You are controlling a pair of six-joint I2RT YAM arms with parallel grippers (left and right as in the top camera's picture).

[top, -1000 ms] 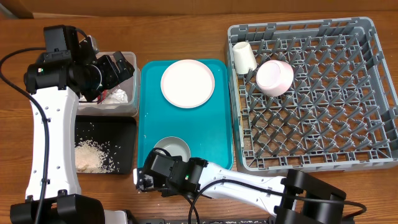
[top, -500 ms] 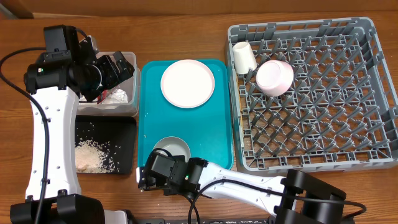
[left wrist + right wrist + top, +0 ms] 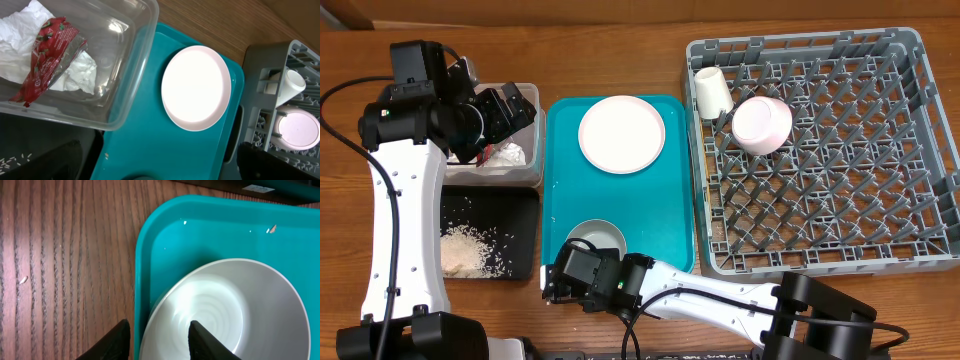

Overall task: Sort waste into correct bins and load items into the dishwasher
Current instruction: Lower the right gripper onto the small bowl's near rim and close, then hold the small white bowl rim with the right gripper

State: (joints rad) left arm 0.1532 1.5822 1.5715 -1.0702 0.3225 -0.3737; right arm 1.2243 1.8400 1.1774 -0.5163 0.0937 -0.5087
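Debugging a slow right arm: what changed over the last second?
The right gripper edged slightly right along the teal tray's near edge; its fingers straddle the whitish-grey bowl's rim, not clamped. Nothing taken or released. Unchanged: left gripper open over the clear tub, plate, cup and pink bowl in the rack, rice in the black tray.

Overhead looks down; both wrist views share the teal tray [image 3: 670, 210]

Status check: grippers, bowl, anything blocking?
Left gripper open above clear tub. Right gripper open, straddling rim of grey bowl on teal tray. Way to dish rack looks unobstructed.
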